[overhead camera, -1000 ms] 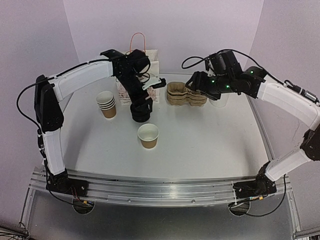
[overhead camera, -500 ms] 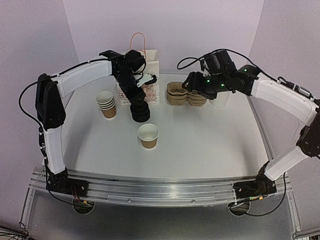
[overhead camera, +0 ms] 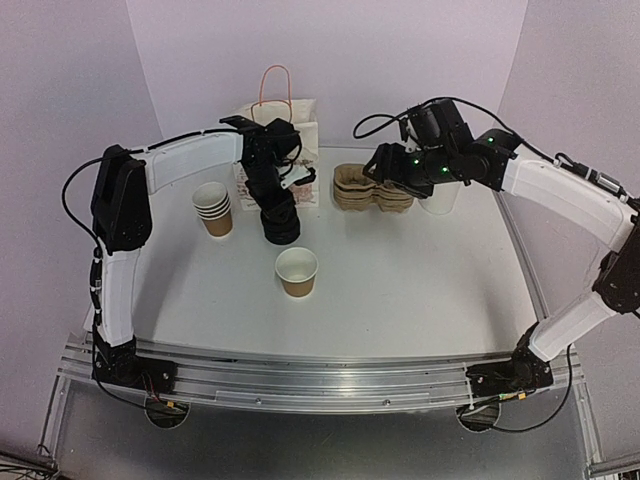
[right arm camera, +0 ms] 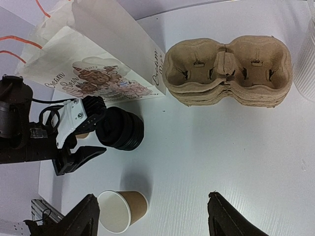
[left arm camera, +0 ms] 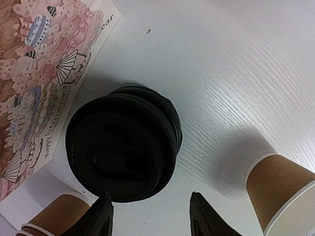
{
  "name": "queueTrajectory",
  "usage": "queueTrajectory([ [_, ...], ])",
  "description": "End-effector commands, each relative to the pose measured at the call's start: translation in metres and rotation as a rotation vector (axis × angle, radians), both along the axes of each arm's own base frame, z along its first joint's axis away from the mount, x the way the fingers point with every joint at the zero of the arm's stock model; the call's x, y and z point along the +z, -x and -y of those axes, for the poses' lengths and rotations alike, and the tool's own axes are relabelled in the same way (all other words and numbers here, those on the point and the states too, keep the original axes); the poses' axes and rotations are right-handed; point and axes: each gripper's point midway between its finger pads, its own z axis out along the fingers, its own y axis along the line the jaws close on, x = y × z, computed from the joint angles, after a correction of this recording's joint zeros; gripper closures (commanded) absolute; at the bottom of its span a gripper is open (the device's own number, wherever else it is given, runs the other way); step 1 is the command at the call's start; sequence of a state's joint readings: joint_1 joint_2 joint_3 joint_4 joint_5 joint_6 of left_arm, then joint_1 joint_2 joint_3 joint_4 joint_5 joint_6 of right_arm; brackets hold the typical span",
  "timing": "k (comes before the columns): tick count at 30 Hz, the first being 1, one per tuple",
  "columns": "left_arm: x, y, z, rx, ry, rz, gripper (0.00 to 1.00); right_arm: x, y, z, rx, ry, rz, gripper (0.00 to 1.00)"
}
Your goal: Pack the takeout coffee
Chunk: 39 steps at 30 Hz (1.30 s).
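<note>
The takeout coffee's cup (overhead camera: 297, 270), a single brown paper cup with a white inside, stands open-topped at mid-table. It also shows in the wrist views (left arm camera: 280, 191) (right arm camera: 123, 211). Just behind it is a stack of black lids (overhead camera: 282, 226) (left arm camera: 123, 142) (right arm camera: 120, 129). My left gripper (overhead camera: 273, 196) (left arm camera: 148, 206) hovers at the top of that stack. Its jaws are open, with the top lid's edge between the fingertips. My right gripper (overhead camera: 385, 166) (right arm camera: 152, 206) hangs wide open and empty above the table, near the pulp cup carriers (overhead camera: 372, 190) (right arm camera: 226, 71).
A printed paper bag (overhead camera: 275, 150) (right arm camera: 93, 64) (left arm camera: 39, 73) with an orange handle stands behind the lids. A nested stack of brown cups (overhead camera: 212, 207) (left arm camera: 54, 216) is left of them. A white ribbed cup (overhead camera: 438, 200) (right arm camera: 307, 64) stands right of the carriers.
The left arm's elbow swung inward and its gripper came down onto the lid stack while its jaws narrowed. The right gripper shifted slightly left.
</note>
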State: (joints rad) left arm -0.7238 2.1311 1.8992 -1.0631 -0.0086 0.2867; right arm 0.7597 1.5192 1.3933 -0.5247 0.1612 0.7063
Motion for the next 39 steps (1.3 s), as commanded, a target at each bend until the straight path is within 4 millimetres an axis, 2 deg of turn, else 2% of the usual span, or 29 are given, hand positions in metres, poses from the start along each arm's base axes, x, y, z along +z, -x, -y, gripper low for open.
queueTrajectory([
  [1, 0.013, -0.015, 0.014, 0.003, 0.044, 0.051, 0.48, 0.003, -0.003, -0.002, 0.006, 0.003, 0.011, 0.28],
  [9, 0.007, -0.017, 0.017, -0.009, 0.041, 0.04, 0.6, 0.001, -0.002, -0.002, 0.009, 0.005, 0.007, 0.28],
  [29, -0.006, -0.019, 0.019, -0.004, 0.033, 0.029, 0.68, -0.003, 0.002, 0.002, 0.0, 0.005, -0.004, 0.28],
  [39, -0.008, -0.012, 0.022, -0.016, 0.052, -0.006, 0.76, -0.005, 0.004, 0.003, -0.003, 0.002, -0.014, 0.28],
])
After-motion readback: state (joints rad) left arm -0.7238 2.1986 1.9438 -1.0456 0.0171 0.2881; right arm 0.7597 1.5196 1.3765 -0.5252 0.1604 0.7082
